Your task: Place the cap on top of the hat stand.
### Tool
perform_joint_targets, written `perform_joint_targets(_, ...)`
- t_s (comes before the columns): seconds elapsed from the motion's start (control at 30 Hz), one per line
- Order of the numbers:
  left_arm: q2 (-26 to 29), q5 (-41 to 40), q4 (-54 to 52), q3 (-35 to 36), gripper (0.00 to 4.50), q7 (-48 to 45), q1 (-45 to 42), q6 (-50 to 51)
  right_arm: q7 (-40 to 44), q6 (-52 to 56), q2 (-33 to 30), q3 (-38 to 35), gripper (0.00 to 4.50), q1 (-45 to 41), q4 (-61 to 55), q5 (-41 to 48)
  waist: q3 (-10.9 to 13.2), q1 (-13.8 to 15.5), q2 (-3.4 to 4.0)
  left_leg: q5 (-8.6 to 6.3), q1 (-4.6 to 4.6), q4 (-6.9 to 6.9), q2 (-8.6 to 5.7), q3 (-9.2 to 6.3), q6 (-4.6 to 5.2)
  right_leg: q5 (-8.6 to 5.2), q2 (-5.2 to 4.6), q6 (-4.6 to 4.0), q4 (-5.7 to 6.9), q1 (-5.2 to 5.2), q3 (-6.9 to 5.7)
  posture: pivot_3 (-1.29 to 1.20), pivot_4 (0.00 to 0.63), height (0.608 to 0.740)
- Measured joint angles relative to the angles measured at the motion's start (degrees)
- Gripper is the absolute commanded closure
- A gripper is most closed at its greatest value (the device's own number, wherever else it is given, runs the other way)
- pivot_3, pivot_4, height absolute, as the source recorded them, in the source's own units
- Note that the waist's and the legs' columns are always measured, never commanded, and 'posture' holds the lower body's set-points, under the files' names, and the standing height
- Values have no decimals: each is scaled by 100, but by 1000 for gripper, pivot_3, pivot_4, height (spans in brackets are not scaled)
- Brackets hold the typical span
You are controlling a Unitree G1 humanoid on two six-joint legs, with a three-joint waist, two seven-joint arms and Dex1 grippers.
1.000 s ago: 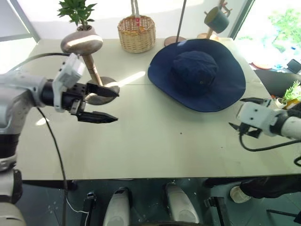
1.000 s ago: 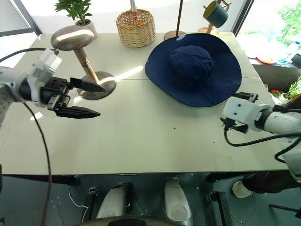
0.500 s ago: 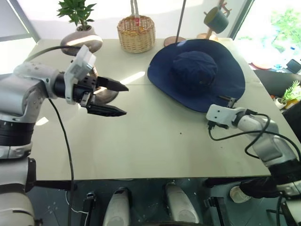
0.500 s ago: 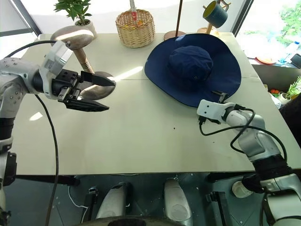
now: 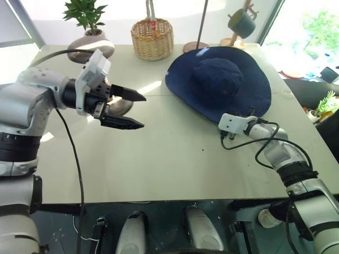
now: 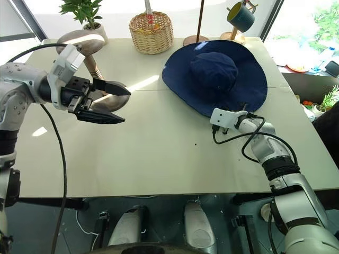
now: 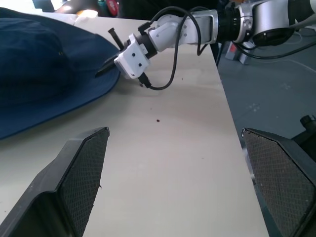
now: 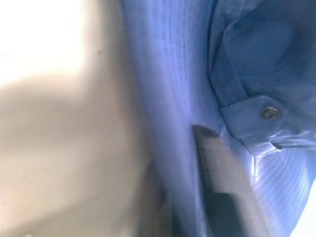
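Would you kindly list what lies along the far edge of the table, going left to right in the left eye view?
Potted plant → wicker basket → thin pole on a round base → mug tree with a dark mug.

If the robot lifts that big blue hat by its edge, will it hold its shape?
Probably not. The cap is soft cloth whose wide brim drapes flat on the table, so it would likely sag. It looks light. The right gripper pinches only the brim's edge, so the far side may droop.
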Motion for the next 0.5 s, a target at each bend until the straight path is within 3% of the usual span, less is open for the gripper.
perform_joint_targets(0.2, 37, -111, -201, 296, 0, 205, 196, 161, 806, 729, 153, -421, 4443, 392, -921, 848, 1, 10, 2, -1, -1, -4, 1, -7, 2, 0, 2, 6, 4, -3, -4, 0, 150, 740)
perform_joint_targets(0.33, 141, -280, -380, 664, 0, 448, 327, 346, 1530, 2029, 376, -930, 4443, 528, -2162, 1944, 8, 12, 12, -1, -5, -2, 1, -8, 2, 1, 2, 7, 8, -7, -4, 0, 150, 740)
perform_joint_targets(0.5, 410, -726, -725, 1492, 0, 899, 617, 802, 1976, 3793, 407, -1549, 4443, -341, -3374, 3141, 15, 26, 23, -1, -6, -4, 2, -11, 2, 0, 2, 7, 12, -11, -7, 0, 150, 740)
